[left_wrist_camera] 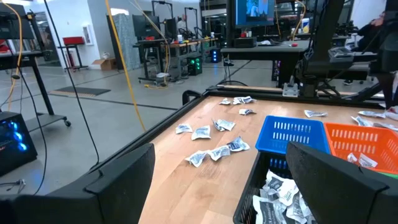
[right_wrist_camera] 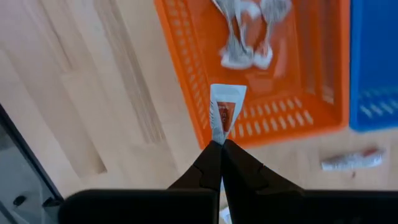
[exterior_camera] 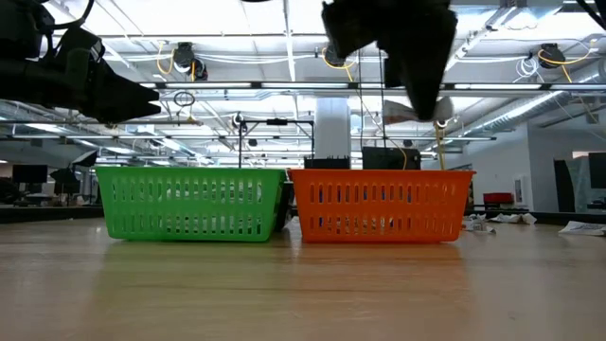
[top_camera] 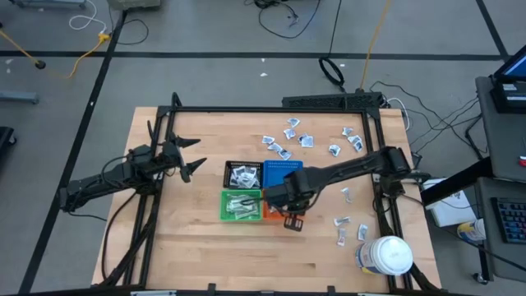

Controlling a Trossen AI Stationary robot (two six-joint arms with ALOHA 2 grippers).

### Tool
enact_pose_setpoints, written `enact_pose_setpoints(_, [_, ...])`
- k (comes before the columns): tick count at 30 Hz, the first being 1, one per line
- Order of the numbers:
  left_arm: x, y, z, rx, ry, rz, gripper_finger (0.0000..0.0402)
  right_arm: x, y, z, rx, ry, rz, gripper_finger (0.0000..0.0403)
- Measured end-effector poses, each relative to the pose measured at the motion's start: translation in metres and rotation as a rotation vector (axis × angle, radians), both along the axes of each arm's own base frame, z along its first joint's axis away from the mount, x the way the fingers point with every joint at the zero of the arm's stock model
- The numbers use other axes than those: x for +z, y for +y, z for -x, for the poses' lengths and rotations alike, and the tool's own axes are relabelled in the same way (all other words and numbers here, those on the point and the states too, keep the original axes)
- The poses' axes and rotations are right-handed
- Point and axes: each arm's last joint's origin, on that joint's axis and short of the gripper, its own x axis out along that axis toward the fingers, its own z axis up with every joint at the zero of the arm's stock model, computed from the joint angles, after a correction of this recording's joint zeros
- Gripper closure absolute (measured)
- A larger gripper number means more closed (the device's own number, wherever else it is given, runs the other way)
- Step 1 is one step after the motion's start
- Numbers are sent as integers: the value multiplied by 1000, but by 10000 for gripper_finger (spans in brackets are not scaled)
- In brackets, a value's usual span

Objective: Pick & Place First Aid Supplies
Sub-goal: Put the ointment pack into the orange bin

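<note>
Above the orange bin (right_wrist_camera: 261, 68), a small packet (right_wrist_camera: 225, 115) is pinched in the right gripper (right_wrist_camera: 219, 149). The left gripper (top_camera: 191, 167) is held spread at the table's left. Loose packets (top_camera: 292, 138) are scattered on the pale wooden tabletop (top_camera: 197, 238); cables (top_camera: 283, 16) lie across the grey floor beyond.

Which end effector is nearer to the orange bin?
The right. The right end effector hangs above the orange bin, pinching a packet; the left end effector waits beyond the black bin.

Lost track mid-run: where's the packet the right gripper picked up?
In the right wrist view, the packet hangs pinched in the right gripper, above the orange bin's edge.
</note>
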Motion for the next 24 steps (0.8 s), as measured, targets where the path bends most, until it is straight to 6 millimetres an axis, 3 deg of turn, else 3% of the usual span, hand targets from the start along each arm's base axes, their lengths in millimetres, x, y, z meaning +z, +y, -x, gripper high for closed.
enact_pose_setpoints(8, [0, 0, 0, 0, 0, 0, 36, 3, -9, -22, 50, -54, 5, 403])
enact_pose_setpoints(20, [0, 0, 0, 0, 0, 0, 36, -46, -8, -42, 100, 20, 80, 403])
enact_pose_setpoints(24, [0, 0, 0, 0, 0, 0, 36, -50, -8, -45, 103, 10, 106, 402])
